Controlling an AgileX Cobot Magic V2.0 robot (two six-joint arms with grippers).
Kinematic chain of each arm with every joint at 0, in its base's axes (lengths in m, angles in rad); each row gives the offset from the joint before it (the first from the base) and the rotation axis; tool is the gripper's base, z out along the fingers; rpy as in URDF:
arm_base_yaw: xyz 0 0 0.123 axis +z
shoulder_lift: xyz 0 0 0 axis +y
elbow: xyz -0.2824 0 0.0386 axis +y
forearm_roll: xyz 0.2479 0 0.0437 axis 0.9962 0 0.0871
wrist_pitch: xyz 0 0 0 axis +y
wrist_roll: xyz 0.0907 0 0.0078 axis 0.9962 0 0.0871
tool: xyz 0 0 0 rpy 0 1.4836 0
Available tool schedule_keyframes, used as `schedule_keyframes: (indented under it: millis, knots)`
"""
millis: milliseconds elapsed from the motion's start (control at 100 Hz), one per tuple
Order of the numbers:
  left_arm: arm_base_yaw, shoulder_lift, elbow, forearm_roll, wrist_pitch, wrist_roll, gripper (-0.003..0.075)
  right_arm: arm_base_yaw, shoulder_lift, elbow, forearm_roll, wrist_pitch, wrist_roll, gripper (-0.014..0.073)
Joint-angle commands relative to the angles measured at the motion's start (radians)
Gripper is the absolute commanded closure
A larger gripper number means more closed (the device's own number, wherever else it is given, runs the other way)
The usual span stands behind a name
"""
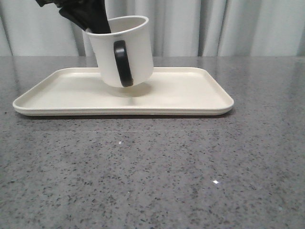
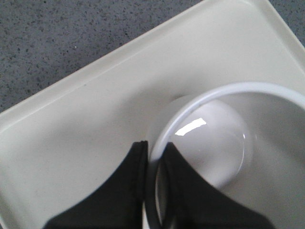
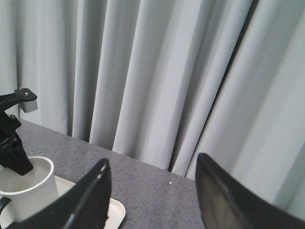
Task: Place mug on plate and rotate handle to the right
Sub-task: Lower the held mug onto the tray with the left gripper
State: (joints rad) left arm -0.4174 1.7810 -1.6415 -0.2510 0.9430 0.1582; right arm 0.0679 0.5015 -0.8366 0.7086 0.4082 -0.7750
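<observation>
White mug [image 1: 125, 51] tilted above plate [image 1: 57, 95], rim pinched by left gripper [image 2: 155, 183]; handle [image 1: 122, 63] faces camera; right gripper [image 3: 152, 200] fingers spread, empty

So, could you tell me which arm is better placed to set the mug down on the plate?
The left. Its hand already pinches the mug by the rim, tilted above the plate. The right hand is open and off to the side.

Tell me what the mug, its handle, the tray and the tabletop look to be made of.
Mug: probably glazed ceramic or enamel; its white inside shows a sharp glint in the left wrist view.
Handle: glossy black, likely the same body with a dark glaze.
Plate: cream, matte, evenly moulded, possibly melamine or plastic.
Table: speckled grey with polished reflections, stone or stone-look laminate.
</observation>
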Motion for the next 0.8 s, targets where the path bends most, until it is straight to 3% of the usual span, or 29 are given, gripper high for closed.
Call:
schedule_keyframes:
  millis: [0,790]
  knots:
    - [-0.009,-0.043,-0.036,-0.023,-0.051,-0.009,0.0741,-0.004,0.015,-0.028,0.013,-0.058,-0.006,0.0180]
    - [-0.009,-0.004,-0.036,-0.057,-0.006,-0.009,0.0741,-0.004,0.015,-0.028,0.013,-0.057,-0.006,0.0180]
